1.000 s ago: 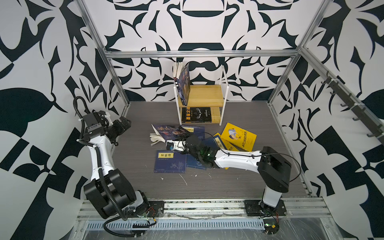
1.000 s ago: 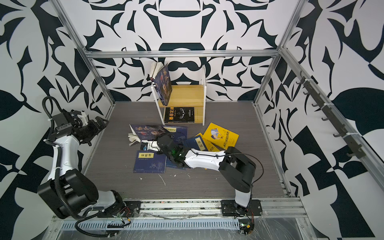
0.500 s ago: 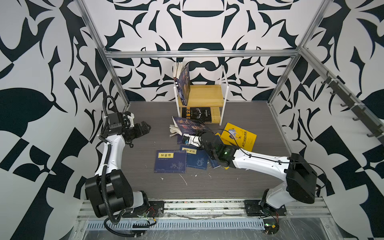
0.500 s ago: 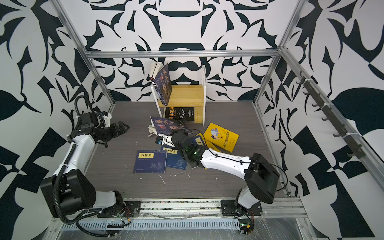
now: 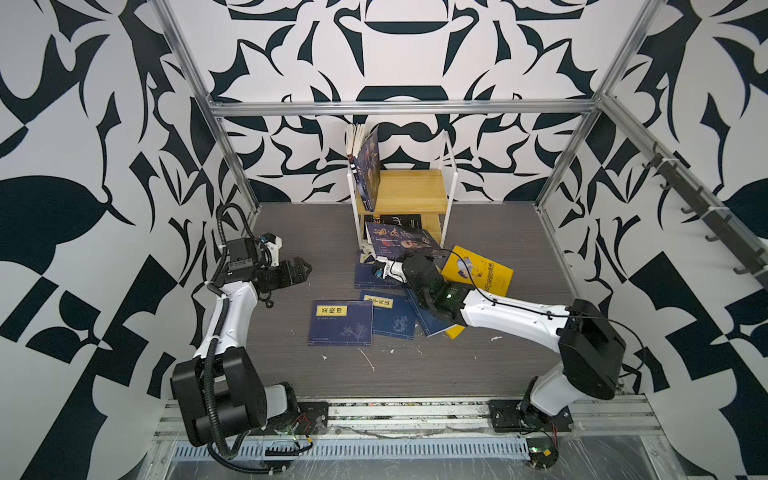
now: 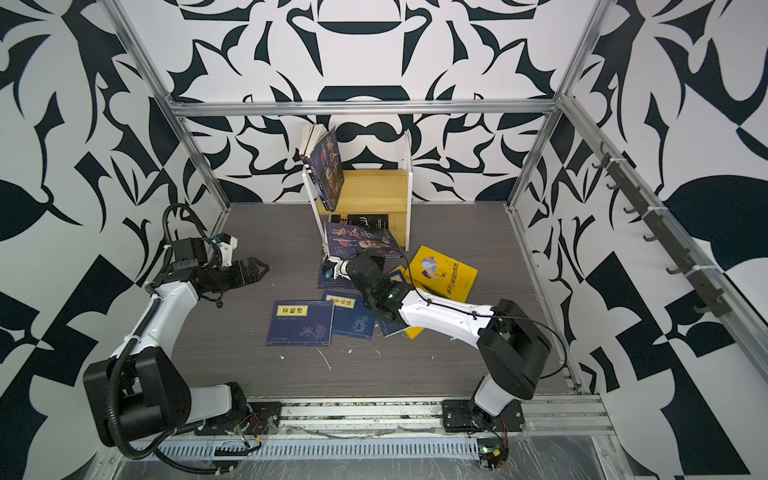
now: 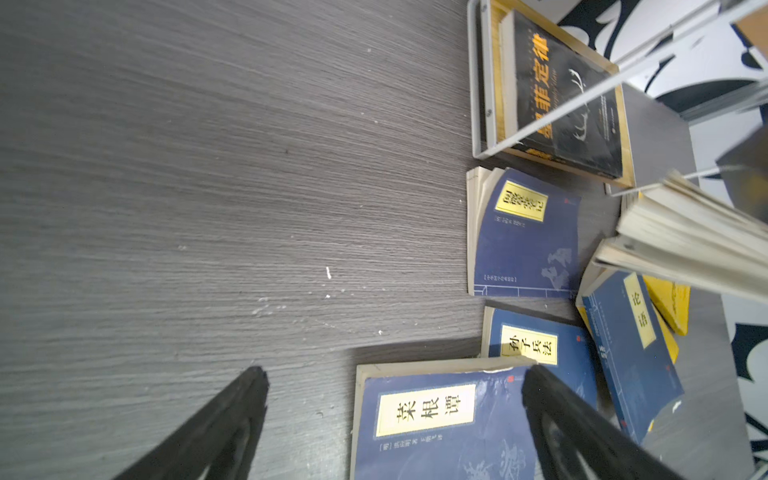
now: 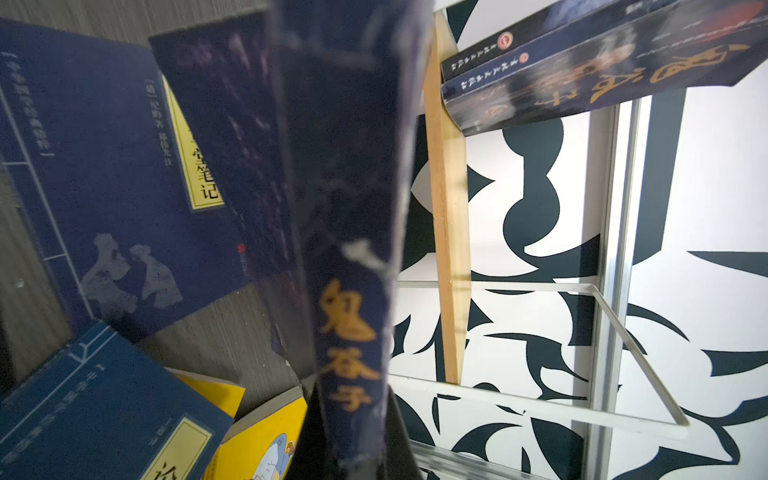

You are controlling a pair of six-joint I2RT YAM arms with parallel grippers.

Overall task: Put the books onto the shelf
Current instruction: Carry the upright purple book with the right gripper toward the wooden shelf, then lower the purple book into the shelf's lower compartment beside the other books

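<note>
Black-and-white patterned walls close in the grey wood-grain surface [image 5: 490, 374] on my feed. Reading what I can: the right pincer [image 8: 353, 440] is clamped on the dark blue book [image 5: 401, 243], whose spine says 鬼谷子 in gold and runs straight out from the jaws. That book is lifted off the surface and tilted, its far edge at the lower tier of the shelf [image 5: 415, 193], though I cannot tell whether they touch. The shelf, pale wooden boards in a thin white frame, stands just beyond that pincer. Its lower board carries a black book [image 7: 557, 95] lettered 墨菲定律, lying flat, and two dark books [image 5: 368, 170] lean against a frame post on the upper board. Under the right pincer lies a navy book [image 7: 523, 237] whose yellow label ends 堂笔记. Back along its arm, the 论语 book [image 7: 636, 332] rests on a plain yellow book [image 5: 456, 331], with a cartoon-figure yellow book [image 5: 478, 270] just beside. My left pincer [image 5: 304, 271] hangs spread wide and empty, well apart from the shelf. Near it on the surface lie the 菜根谭 book [image 7: 436, 419] and, partly under that, the 孙子兵法 book [image 7: 536, 345]. White scraps [image 5: 368, 359] dot the surface behind both pincers.
</note>
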